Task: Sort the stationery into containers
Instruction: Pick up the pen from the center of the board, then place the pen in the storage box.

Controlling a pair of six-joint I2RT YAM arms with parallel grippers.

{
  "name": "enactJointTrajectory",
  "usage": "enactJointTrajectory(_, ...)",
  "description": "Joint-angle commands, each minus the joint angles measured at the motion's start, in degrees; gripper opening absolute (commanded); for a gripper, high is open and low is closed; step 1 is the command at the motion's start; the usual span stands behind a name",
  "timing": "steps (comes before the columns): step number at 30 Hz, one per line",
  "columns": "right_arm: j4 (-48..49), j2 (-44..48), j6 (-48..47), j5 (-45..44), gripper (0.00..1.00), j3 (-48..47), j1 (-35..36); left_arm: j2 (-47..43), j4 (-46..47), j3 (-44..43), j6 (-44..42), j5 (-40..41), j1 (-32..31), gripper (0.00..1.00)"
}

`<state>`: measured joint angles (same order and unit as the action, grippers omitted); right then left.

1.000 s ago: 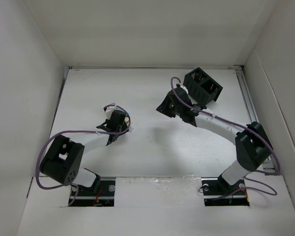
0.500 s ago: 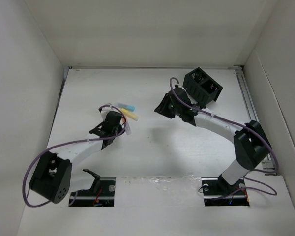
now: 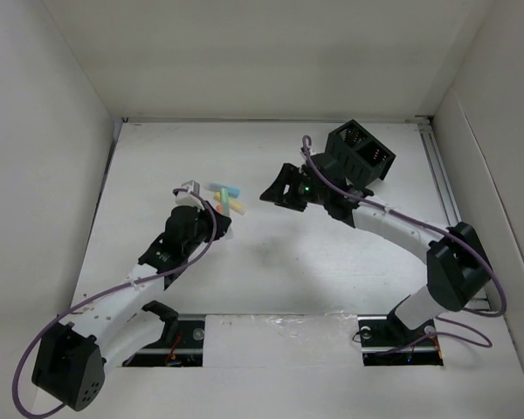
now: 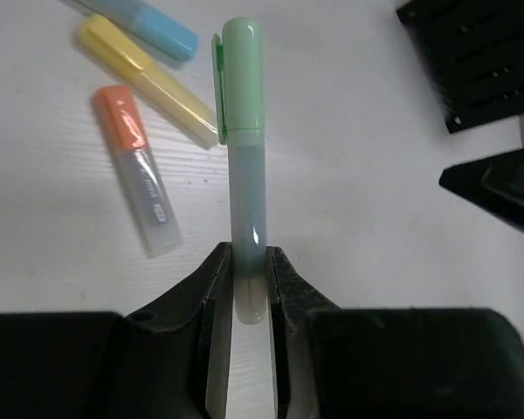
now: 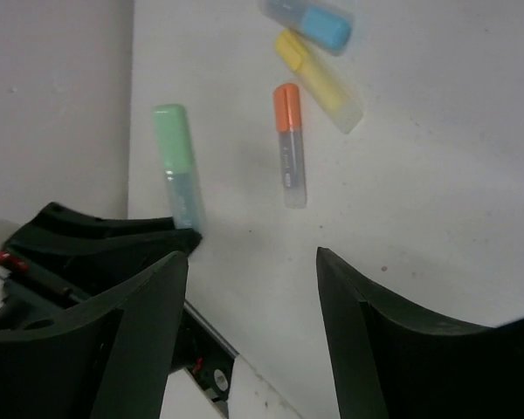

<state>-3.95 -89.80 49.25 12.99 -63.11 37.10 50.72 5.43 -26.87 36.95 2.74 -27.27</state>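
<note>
We count one green highlighter (image 4: 242, 131), one orange highlighter (image 4: 135, 170), one yellow highlighter (image 4: 148, 83), one blue highlighter (image 4: 153, 30), one mesh organizer (image 3: 360, 153), two end effectors (image 4: 247, 262) (image 5: 249, 262).

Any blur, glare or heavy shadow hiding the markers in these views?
Left wrist: green marker sharp, small glint on its clear barrel. Right wrist: own fingers dark and soft, orange marker readable. Top external: even light, faint shadows, marker cluster tiny.

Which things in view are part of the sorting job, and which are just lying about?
Job:
green highlighter, clamped in the left gripper
orange highlighter, yellow highlighter, blue highlighter, on the table
black mesh organizer

Not job:
purple cables on the arms
white side walls
</note>
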Motion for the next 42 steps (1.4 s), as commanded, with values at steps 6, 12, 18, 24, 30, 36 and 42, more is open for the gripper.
enactJointTrajectory(6, 6.9, 4.4, -1.8, 4.8, 0.77, 1.7, 0.2, 1.1, 19.3, 4.6, -4.5, -16.6, -0.2, 0.0)
enactJointTrajectory(12, 6.9, 0.1, -0.7, 7.8, 0.79, -0.2, 0.2, 3.2, 23.7, 5.2, -5.6, -23.2, -0.2, 0.0)
enactJointTrajectory(18, 6.9, -0.6, -0.7, 9.9, 0.77, -0.2, 0.2, 5.9, 26.5, 5.2, -6.3, -26.6, -0.2, 0.0)
enactJointTrajectory(24, 6.9, -3.1, -0.7, 11.0, 0.76, -1.8, 1.3, 9.8, 26.4, 3.2, -8.3, -22.5, -4.7, 0.0)
enactJointTrajectory(30, 6.9, -4.2, -0.7, 9.1, 0.68, -1.8, 1.2, 10.4, 25.2, 1.2, -8.3, -19.6, -7.6, 0.0)
enactJointTrajectory(36, 6.4, -4.9, -0.7, 10.4, 0.5, -2.4, 0.7, 10.4, 23.9, 0.1, -8.8, -17.6, -7.6, 0.0)
enactJointTrajectory(42, 5.9, -6.0, -0.7, 11.6, 0.36, -2.9, 0.7, 11.5, 22.9, -0.5, -8.3, -15.1, -7.6, 0.0)
